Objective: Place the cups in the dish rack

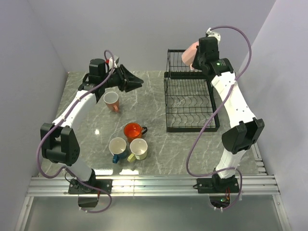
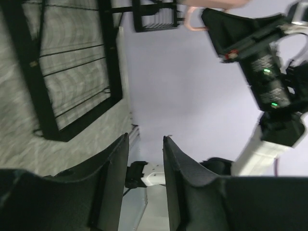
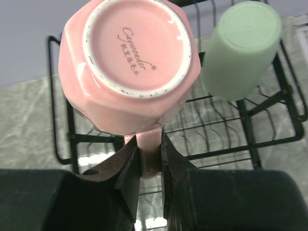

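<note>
My right gripper [image 3: 150, 144] is shut on the handle of a pink cup [image 3: 130, 62], which hangs bottom-up over the upper basket of the black wire dish rack [image 1: 190, 103]. From above, this pink cup [image 1: 189, 57] shows at the rack's far end by the right gripper [image 1: 195, 63]. A pale green cup [image 3: 240, 50] stands upside down in the basket beside it. My left gripper [image 1: 138, 81] hovers over the table's far left, mostly shut and empty, its jaws [image 2: 146, 140] pointing at the rack [image 2: 72, 72]. On the table sit a terracotta cup [image 1: 111, 100], an orange cup [image 1: 133, 130], a blue cup [image 1: 117, 147] and a pale yellow cup [image 1: 138, 148].
The grey marble table [image 1: 159, 144] ends at pale walls on three sides and a metal rail [image 1: 154, 185] at the near edge. The rack's lower shelf [image 1: 187, 113] holds nothing. The right arm [image 2: 269, 82] rises beside the rack.
</note>
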`<state>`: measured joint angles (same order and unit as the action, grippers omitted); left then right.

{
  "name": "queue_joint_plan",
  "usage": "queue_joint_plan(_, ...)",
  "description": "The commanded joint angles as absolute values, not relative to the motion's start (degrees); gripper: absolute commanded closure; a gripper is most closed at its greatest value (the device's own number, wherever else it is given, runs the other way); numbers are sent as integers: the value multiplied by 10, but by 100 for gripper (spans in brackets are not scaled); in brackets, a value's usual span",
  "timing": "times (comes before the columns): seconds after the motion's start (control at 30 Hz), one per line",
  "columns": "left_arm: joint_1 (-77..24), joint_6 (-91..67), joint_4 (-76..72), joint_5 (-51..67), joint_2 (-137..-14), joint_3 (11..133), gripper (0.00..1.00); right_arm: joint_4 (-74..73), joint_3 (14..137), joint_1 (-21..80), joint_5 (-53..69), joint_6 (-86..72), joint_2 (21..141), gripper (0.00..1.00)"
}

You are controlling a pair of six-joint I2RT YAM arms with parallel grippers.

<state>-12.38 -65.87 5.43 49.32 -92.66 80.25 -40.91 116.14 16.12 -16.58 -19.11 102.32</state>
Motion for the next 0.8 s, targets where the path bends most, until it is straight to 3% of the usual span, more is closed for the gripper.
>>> queue_joint_plan(0.0, -122, -570, 174, 439, -906, 788, 60, -346, 1214, 158, -231, -161, 1017, 100)
queue_joint_plan(0.77, -120, -543, 232, 411, -881, 776, 61, -330, 1237, 162, -306, -120, 1092, 100)
